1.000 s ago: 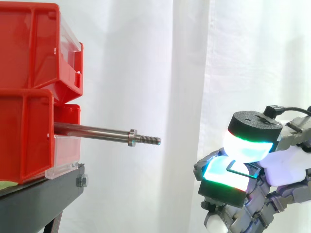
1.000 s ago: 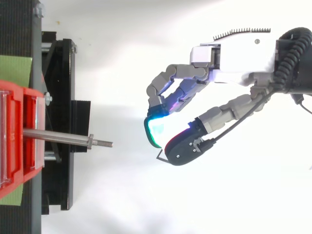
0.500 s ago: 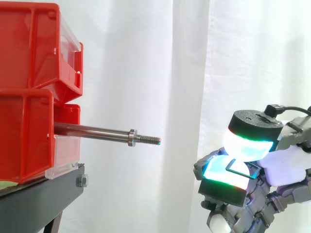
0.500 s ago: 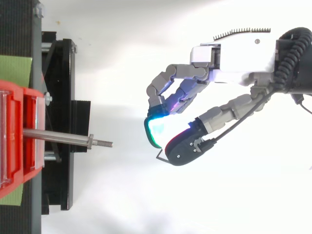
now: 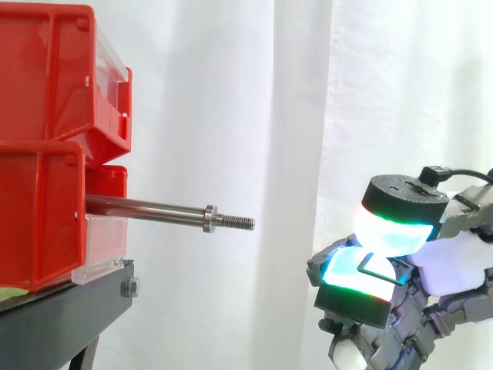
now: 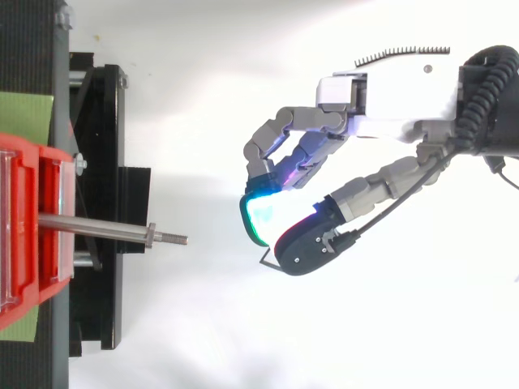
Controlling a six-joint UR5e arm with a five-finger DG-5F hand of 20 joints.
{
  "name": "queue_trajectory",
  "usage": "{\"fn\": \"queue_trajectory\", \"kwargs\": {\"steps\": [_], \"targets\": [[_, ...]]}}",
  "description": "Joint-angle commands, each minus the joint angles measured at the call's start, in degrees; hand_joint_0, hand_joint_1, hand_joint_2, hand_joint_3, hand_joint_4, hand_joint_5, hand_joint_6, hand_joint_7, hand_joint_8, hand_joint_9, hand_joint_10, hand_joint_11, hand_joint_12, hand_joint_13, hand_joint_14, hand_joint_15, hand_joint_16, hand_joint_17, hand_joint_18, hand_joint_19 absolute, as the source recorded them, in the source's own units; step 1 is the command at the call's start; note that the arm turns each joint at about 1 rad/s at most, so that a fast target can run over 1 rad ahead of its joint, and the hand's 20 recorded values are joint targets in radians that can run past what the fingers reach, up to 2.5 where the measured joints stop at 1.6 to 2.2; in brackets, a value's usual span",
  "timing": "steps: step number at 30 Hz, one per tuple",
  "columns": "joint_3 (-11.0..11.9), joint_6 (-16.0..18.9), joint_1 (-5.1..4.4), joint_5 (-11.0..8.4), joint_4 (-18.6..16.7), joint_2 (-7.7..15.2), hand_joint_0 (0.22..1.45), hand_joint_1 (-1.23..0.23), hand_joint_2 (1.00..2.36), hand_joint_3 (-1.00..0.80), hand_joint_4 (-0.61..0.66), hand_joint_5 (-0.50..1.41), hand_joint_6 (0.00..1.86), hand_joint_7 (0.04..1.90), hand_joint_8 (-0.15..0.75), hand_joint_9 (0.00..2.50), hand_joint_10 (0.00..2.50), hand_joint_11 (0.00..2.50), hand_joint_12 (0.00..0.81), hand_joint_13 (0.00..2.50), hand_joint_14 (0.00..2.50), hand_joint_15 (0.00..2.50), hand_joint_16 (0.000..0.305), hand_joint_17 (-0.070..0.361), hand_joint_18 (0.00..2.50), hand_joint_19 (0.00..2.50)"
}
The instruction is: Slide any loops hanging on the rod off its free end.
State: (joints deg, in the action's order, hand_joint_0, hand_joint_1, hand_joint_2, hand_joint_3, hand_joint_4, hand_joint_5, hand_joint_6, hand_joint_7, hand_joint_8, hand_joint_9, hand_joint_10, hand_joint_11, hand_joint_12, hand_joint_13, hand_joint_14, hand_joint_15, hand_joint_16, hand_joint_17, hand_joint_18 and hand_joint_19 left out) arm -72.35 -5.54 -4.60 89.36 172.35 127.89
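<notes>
The loop (image 5: 376,267), a thin dark bit of wire, sits pinched between my fingertips (image 5: 391,233). One pad presses on it from above and another from below, both glowing green and cyan, and a corner of the wire pokes out past the pads in the top view (image 6: 266,260). My hand (image 6: 389,101) is curled in around that pinch, with the other fingers bent alongside. The loop is clear of the rod (image 5: 146,206), well off to the right of its free end (image 5: 240,223) and lower than it in the side view. The rod is a steel bar that runs level, with a collar near its tip and a short threaded stub beyond. It comes out from the lower of the stacked red bins (image 5: 38,154), which rest on the black stand (image 5: 62,316). The white curtain (image 5: 231,116) hangs behind everything.
</notes>
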Motion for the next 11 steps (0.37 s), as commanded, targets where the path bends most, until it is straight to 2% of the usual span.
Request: {"fn": "queue_trajectory", "kwargs": {"steps": [1,11], "targets": [[0.0,0.0,-0.06,0.02,0.0,0.1,0.59,-0.73,1.02,-0.13,0.03,-0.13,0.91,1.12,0.364,0.96,0.01,0.27,0.347,0.73,0.0,0.0,0.052,0.116,0.84,0.13],[-0.1,0.0,0.03,0.02,0.0,0.0,0.59,-0.73,1.02,-0.14,0.03,-0.13,0.91,1.13,0.364,0.97,0.01,0.28,0.342,0.75,0.0,0.0,0.051,0.116,0.85,0.14]]}}
